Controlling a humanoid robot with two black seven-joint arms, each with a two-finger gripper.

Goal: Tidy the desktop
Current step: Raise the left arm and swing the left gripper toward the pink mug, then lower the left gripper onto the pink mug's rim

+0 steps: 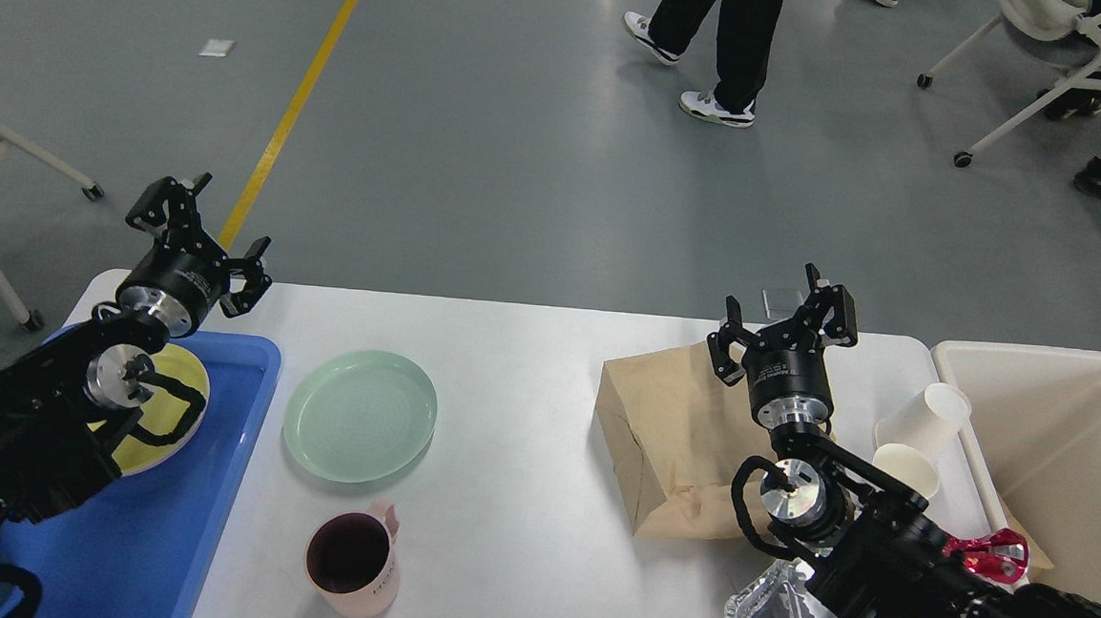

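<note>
left gripper (200,232): fingers spread, empty, above blue tray's (215,480) far corner | right gripper (784,319): fingers spread, empty, over brown paper bag (671,441) | desktop (514,441): below both arms, bearing green plate (360,415), pink mug (354,557)

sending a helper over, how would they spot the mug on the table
On the white desktop, look at the near edge, just right of the blue tray and below the pale green plate. The mug is pink with a dark inside, the only handled cup outside the tray.
</note>
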